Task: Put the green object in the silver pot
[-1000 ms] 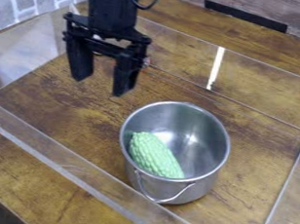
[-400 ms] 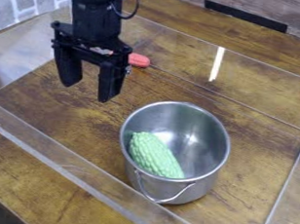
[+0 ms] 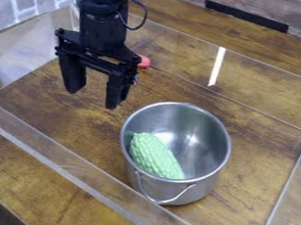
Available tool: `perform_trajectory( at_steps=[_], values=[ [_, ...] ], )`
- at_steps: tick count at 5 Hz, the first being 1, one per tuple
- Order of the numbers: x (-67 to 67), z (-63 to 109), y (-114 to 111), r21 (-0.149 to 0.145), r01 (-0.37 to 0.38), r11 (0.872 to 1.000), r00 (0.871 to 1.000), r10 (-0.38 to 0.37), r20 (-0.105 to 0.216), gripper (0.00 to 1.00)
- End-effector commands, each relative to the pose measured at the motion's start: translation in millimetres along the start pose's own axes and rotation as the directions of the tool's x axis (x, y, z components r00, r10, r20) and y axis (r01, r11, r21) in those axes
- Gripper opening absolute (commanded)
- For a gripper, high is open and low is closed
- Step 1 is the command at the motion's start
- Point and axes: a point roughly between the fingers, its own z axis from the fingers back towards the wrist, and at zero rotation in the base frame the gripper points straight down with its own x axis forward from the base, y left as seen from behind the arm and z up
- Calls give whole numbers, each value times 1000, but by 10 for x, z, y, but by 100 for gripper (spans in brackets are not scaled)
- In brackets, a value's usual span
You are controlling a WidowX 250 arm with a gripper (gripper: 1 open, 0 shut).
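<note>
Since the green object (image 3: 155, 156) already lies inside the silver pot (image 3: 212, 129), you have nothing left to carry, which fits how the gripper (image 3: 96, 89) hangs: fingers spread wide, pointing down, nothing between them, off to the pot's upper left and apart from its rim. Green object rests on the pot floor against the near-left wall, tilted along its length. Pot stands upright on the wooden table (image 3: 246, 93), wire handle loop drooping at the front; nothing else inside it. Small red object (image 3: 142, 61) sits on the table behind the gripper, partly hidden. Task reads as done, by my judgement.
</note>
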Motion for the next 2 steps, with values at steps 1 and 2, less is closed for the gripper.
perform_trajectory(
  at_steps=[1, 2],
  values=[
    [-16, 147, -79, 3, 58, 998, 997, -58, 46, 100],
    [-48, 263, -121, 6, 104, 995, 992, -105, 72, 100]
  ],
)
